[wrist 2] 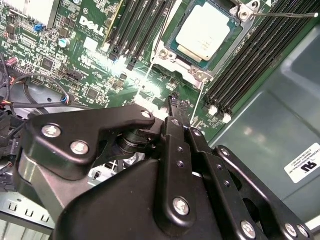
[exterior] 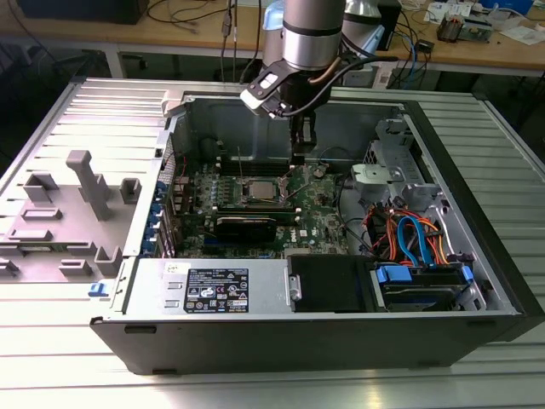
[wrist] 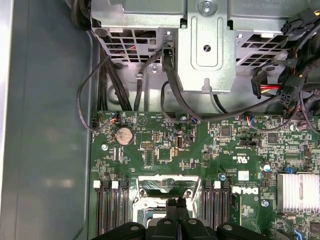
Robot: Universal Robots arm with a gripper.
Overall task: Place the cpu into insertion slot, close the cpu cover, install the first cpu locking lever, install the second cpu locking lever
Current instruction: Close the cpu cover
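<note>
The cpu (wrist 2: 206,30), a square chip with a silver-grey top, lies in the insertion slot (exterior: 249,196) on the green motherboard (wrist: 200,150). The cpu cover (wrist 2: 187,62), a thin silver frame, lies around it. Thin wire levers (wrist 2: 285,15) stick out from the slot's corners. My gripper (exterior: 301,155) hangs above the board, just to the exterior view's right of the slot. Its black fingertips (wrist 2: 172,102) are shut together with nothing between them. In the first wrist view my gripper (wrist: 177,202) is at the slot's metal edge (wrist: 167,186).
Black memory slots (wrist: 110,210) flank the socket on both sides. A metal drive cage (wrist: 205,45) with black cables (wrist: 170,85) rises beyond the board. The case's grey wall (wrist: 45,125) stands close by. Orange and blue cables (exterior: 409,234) fill the case at the exterior view's right.
</note>
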